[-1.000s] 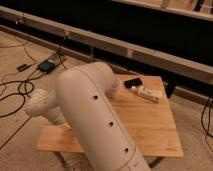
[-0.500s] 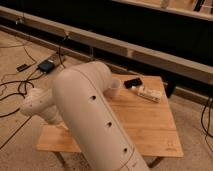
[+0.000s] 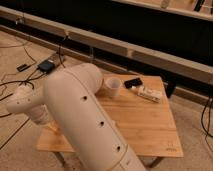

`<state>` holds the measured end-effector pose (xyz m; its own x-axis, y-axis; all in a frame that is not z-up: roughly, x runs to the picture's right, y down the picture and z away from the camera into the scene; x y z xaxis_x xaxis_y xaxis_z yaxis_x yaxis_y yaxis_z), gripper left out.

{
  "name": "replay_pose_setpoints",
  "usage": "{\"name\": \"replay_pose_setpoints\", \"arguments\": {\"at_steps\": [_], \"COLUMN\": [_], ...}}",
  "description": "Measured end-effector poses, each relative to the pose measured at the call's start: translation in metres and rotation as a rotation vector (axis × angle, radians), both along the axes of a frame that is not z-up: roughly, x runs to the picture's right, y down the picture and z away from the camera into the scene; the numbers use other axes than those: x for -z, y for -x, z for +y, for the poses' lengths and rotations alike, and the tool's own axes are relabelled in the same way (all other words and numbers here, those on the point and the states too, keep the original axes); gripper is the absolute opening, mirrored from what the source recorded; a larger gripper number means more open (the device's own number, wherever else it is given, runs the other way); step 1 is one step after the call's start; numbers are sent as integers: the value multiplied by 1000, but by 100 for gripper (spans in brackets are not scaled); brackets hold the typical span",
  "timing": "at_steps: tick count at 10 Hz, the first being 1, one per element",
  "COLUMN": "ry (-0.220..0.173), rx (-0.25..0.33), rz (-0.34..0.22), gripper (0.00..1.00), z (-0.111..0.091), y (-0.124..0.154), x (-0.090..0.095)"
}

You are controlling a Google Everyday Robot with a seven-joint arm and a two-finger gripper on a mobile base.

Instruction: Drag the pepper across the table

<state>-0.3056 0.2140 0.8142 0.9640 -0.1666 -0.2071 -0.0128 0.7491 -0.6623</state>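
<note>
The wooden table (image 3: 150,125) stands in the middle of the camera view. The pepper is not visible; it is hidden or out of view. My big white arm (image 3: 85,117) crosses the table's left half from the bottom edge, and its rounded end link (image 3: 22,102) hangs past the table's left edge. My gripper shows only in part; it lies below the arm at the left. A white rectangular block (image 3: 149,93) lies near the table's far right edge.
A white cup (image 3: 112,86) stands on the far middle of the table, with a small black object (image 3: 132,82) beside it. A black box (image 3: 46,66) and cables lie on the floor to the left. A long low ledge (image 3: 150,52) runs behind the table.
The arm's rounded end link has swung further left, past the table's left edge. The cup, the black object and the white block have not moved.
</note>
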Motion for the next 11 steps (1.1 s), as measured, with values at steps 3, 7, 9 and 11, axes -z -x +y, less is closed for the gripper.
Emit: {"name": "replay_pose_setpoints", "arguments": {"at_steps": [3,7,9,11], "ry": [8,25,37,47], "rx": [-17,-3,15,40], "rz": [-37,-114,-153,-195], "gripper": [0,0,0,0], "z": [-2,3,8,14], "y": [30,88,116,146], "x": [-2,5,9,16]}}
